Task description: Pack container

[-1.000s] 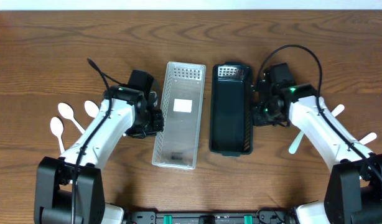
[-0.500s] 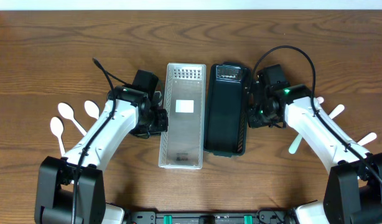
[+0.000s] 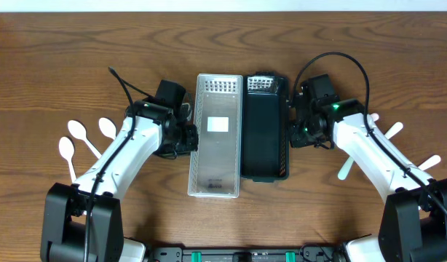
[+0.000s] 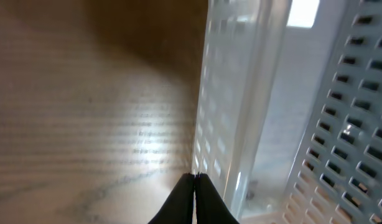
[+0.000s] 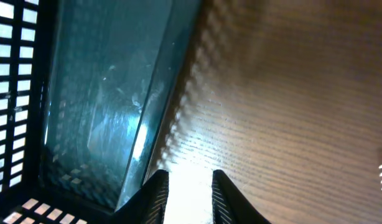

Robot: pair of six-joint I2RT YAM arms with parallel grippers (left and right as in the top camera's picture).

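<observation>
White tray (image 4: pixel 265 118), just beside left gripper (image 4: pixel 195 179)

A white slotted container (image 3: pixel 213 164) and a black one (image 3: pixel 263 145) lie side by side at the middle of the table, long sides touching, both open side up (a white label sits on the pale one's floor). White spoons (image 3: pixel 78 130) lie near the left edge, other white cutlery (image 3: pixel 394 129) toward the right edge
</observation>
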